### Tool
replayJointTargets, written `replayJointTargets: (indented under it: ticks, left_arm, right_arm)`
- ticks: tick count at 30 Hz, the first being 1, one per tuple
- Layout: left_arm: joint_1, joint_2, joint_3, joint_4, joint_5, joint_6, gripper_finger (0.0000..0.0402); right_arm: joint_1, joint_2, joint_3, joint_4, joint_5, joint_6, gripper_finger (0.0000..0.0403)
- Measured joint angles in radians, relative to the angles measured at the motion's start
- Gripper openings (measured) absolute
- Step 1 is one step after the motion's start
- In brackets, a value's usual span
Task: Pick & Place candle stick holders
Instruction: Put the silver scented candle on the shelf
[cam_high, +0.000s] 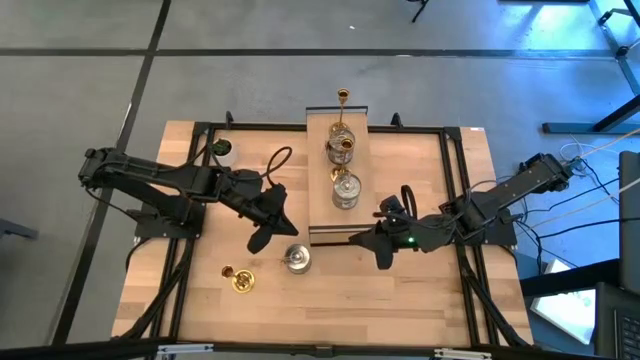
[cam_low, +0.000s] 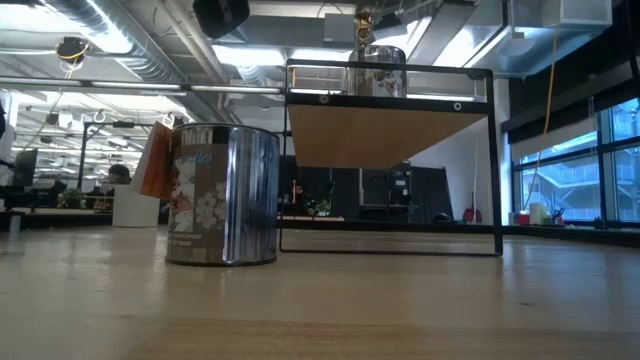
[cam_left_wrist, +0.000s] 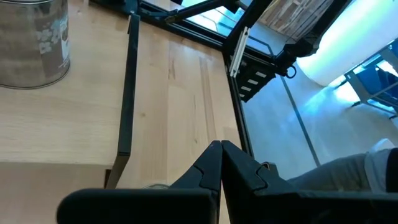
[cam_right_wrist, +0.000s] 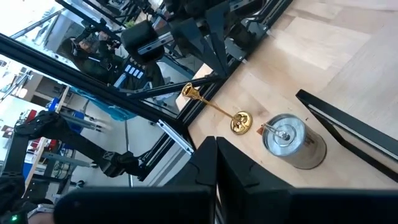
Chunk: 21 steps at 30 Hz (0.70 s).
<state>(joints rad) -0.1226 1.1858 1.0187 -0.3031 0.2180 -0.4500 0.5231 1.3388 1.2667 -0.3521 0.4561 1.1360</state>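
A raised wooden shelf stands mid-table. Two slim gold candle stick holders and two squat silver ones stand on it. On the table near the front, a squat silver holder stands upright. Left of it, a gold holder stands upright. My left gripper hovers shut, just behind the silver holder. My right gripper hovers shut to its right, off the shelf's near right corner. Neither holds anything.
A white cup with green inside stands at the far left of the table. The shelf's black frame reaches down to the tabletop, and its bottom bar lies beside the silver holder. Bare wood lies along the near edge.
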Motion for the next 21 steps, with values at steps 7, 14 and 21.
replayJointTargets:
  ticks: [7, 14, 21]
  left_arm:
    - [0.015, -0.005, 0.0, 0.001, 0.0, 0.0, 0.0001]
    - [0.016, -0.012, 0.0, 0.017, -0.001, 0.0, 0.0001]
    - [0.016, -0.012, 0.0, 0.023, -0.001, 0.0, 0.0001]
  right_arm:
    - [-0.008, 0.0, 0.0, -0.001, 0.0, -0.013, 0.0003]
    - [-0.013, 0.0, 0.0, -0.001, 0.005, -0.019, 0.0003]
    - [-0.027, 0.0, 0.0, -0.001, 0.015, -0.02, 0.0003]
